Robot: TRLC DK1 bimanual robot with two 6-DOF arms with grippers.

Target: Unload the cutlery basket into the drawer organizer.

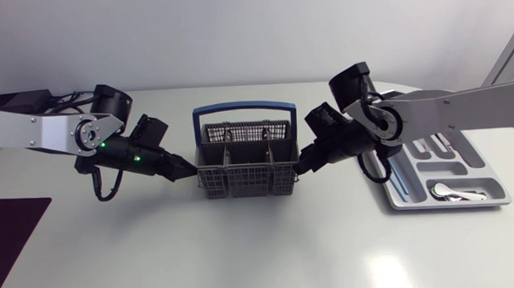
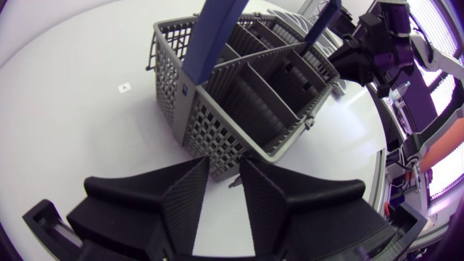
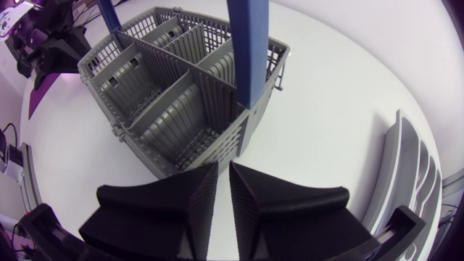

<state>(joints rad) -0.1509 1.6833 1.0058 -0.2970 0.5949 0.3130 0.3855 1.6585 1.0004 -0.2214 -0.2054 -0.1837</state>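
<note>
Flanking the seemingly empty cutlery basket (image 1: 246, 181) mid-tabletop: left jaws slightly parted at its corner, right jaws nearly closed, both holding nothing. Drawer organizer (image 1: 499, 185) lies right. Unloading looks done; next, withdraw.

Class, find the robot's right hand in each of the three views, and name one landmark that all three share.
Head view: the right hand is at the right wall of the cutlery basket.
Left wrist view: it is beyond the basket, at its far end, opposite the left hand.
Right wrist view: it is the view's own hand, just short of the basket's near corner.
Shared landmark: the basket's blue handle.
</note>
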